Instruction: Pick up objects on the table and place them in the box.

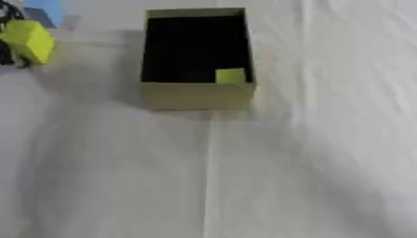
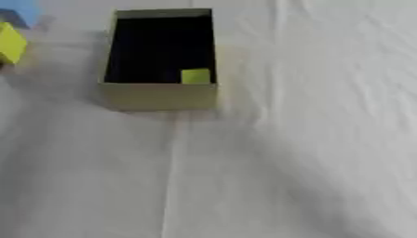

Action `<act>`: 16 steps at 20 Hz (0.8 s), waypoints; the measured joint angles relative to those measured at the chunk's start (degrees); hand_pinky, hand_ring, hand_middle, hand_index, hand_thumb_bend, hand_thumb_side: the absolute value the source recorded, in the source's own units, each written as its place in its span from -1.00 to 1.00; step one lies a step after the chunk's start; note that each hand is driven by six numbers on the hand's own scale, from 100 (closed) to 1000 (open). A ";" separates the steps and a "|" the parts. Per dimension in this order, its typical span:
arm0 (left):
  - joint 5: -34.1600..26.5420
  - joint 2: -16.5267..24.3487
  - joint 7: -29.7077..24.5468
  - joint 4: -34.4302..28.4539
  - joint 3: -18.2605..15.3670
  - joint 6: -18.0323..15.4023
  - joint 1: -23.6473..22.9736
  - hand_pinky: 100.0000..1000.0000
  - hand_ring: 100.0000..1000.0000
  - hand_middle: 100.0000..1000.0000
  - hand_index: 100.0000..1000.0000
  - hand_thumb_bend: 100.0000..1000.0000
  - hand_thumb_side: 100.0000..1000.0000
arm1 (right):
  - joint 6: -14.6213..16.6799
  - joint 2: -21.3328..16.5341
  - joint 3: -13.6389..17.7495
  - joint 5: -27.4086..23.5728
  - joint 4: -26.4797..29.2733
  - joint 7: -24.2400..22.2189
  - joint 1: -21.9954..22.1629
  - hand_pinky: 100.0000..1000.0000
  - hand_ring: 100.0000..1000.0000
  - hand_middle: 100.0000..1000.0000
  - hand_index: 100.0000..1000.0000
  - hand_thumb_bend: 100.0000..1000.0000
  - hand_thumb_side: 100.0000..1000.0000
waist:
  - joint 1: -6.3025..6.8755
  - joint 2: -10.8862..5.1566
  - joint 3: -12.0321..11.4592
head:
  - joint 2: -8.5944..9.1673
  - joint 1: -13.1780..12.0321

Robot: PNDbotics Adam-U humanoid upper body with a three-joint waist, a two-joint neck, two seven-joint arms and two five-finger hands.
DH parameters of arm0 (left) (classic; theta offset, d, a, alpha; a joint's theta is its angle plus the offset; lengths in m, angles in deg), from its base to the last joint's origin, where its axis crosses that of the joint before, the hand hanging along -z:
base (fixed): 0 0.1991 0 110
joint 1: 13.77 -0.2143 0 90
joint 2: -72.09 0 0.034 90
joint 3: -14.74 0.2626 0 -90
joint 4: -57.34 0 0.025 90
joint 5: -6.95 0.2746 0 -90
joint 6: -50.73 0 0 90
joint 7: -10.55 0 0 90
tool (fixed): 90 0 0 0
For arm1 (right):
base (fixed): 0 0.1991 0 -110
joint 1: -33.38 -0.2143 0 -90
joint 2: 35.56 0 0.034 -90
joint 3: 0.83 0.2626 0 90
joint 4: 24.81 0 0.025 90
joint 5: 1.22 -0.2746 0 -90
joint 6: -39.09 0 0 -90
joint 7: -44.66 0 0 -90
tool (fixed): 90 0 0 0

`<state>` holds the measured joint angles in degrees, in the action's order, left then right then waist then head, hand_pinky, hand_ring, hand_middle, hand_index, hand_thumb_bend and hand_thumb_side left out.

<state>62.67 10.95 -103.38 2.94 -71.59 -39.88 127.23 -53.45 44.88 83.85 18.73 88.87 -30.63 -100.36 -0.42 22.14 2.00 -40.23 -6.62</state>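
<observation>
Left robot hand at the far left edge, dark and mostly out of view, apparently carrying a yellow-green block above the white-draped counter; whether curled round the block or only beside it, cannot tell. Right robot hand nowhere in view.

Probably mid-carry toward the box. Best done by bringing the block across over the left wall, centring above the dark interior, lowering before release, and avoiding the rim.

Count: one open box; two yellow-green blocks, one at the left edge, a second block already inside against the near right corner; one blue shape at the far left, unidentifiable.
</observation>
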 measured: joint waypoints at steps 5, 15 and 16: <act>-0.92 0.01 -0.22 -0.04 0.00 0.29 0.08 -0.49 -0.08 -0.16 0.16 -0.40 -1.00 | -0.08 0.00 0.00 0.00 0.00 -0.07 0.42 0.59 0.47 -0.14 0.72 -1.00 0.79 | -0.03 -0.44 -0.57 | -0.11 0.21; -1.78 0.15 -4.07 -0.69 0.01 -0.01 0.11 -0.44 -0.06 -0.13 0.19 -0.37 -1.00 | -0.09 0.02 0.02 0.07 0.00 -0.09 1.23 0.59 0.47 -0.13 0.72 -1.00 0.77 | 0.11 -2.02 -1.00 | -1.54 0.94; -1.79 0.16 -4.30 -0.84 0.01 0.03 0.11 -0.44 -0.06 -0.13 0.19 -0.37 -1.00 | -0.09 0.02 0.02 0.08 0.00 -0.09 1.33 0.59 0.47 -0.13 0.72 -1.00 0.77 | 0.16 -2.07 -1.01 | -1.58 1.01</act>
<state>60.87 11.11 -107.68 2.10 -71.58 -39.85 127.33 -53.53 44.90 83.86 18.81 88.87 -30.72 -99.03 -0.26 20.07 0.99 -41.81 -5.61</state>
